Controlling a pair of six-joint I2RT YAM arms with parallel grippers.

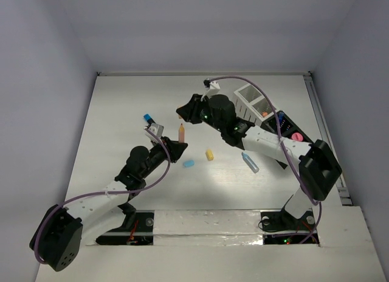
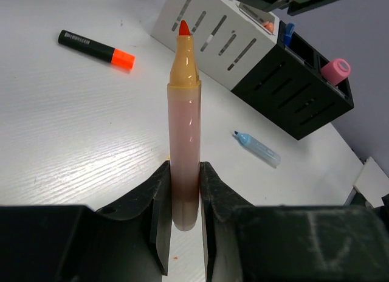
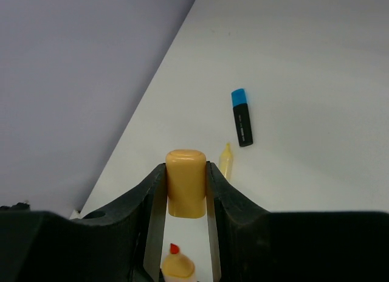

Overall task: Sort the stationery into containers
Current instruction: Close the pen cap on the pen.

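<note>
A white table [image 1: 115, 112] under pale walls. Left of the containers [image 2: 292, 93], the left gripper [image 2: 184, 178] clamps a peach marker [image 2: 184, 124] upright. The right gripper [image 3: 185, 169] pinches its cap [image 3: 186, 194] just above.

To do this well, centre the cap over the tip and press straight down.

Loose left of the containers:
- Two black markers, orange-capped [image 2: 97, 49] and blue-capped [image 3: 242, 118]
- One pale-blue marker [image 2: 258, 148]
- Two small blocks, yellow [image 1: 209, 154] and blue [image 1: 188, 163]

White table [image 1: 121, 99] — containers [image 2: 213, 45], pale blue marker [image 1: 250, 162], yellow eraser [image 1: 209, 154], blue eraser [image 1: 188, 163].

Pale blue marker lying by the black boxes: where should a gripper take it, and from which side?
Probably mid-barrel, from straight above, jaws across its width. The pale blue marker lies flat on the table, apart from the boxes and other items, so both long sides are open.
</note>
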